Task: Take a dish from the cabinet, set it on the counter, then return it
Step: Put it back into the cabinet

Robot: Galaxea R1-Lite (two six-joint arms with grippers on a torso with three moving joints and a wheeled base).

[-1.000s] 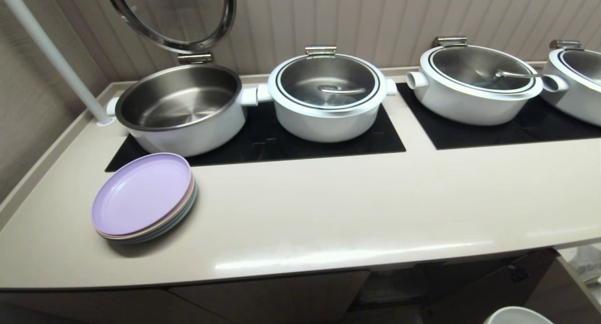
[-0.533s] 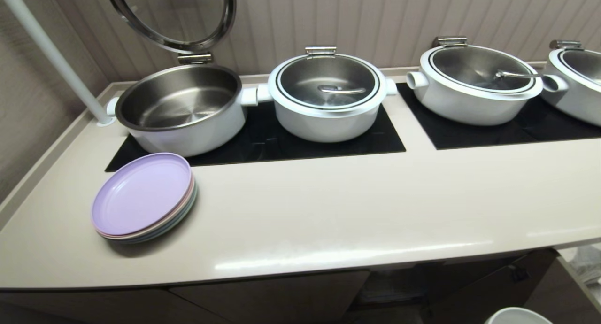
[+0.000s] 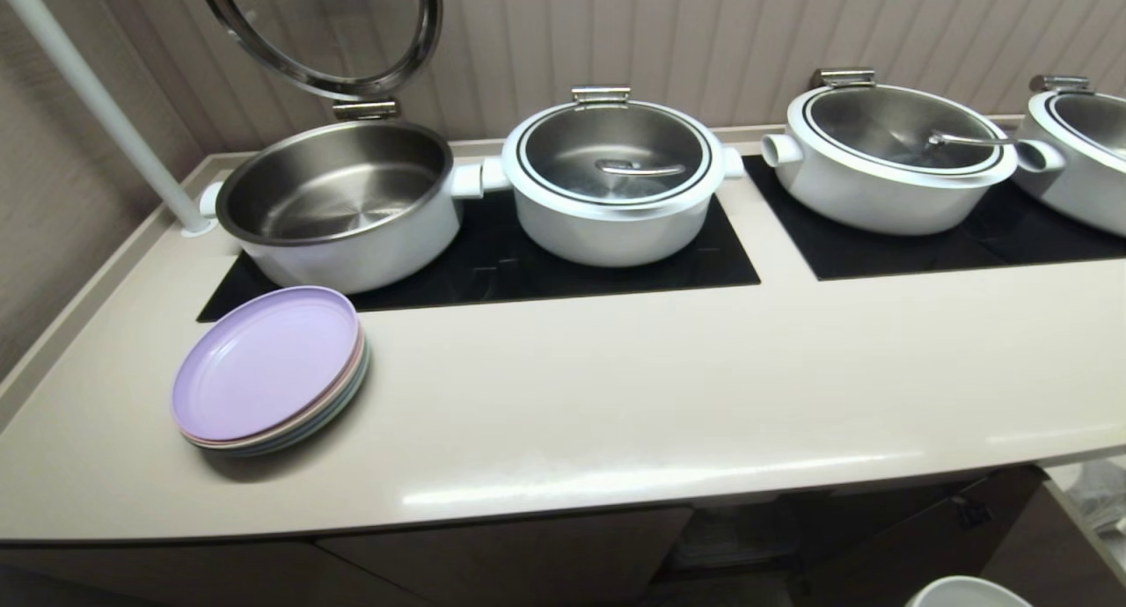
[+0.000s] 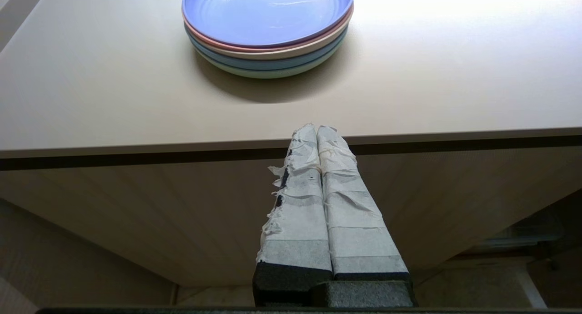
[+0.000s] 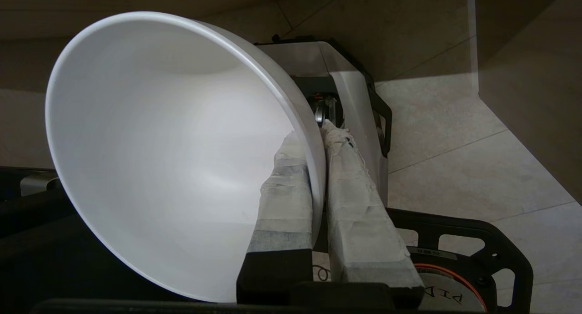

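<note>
Right gripper (image 5: 318, 141) clamps one white dish (image 5: 159, 145) by its rim; left gripper (image 4: 317, 134) closed, empty.

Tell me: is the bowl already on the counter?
No: the right gripper pinches the bowl's rim below the counter.

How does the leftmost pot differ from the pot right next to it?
The leftmost pot has its hinged lid swung up against the wall, baring an empty steel interior; the neighbouring pot has its lid shut flat, handle on top. The leftmost pot looks wider. Both are white, round, and stand on the same black cooktop panel.
</note>
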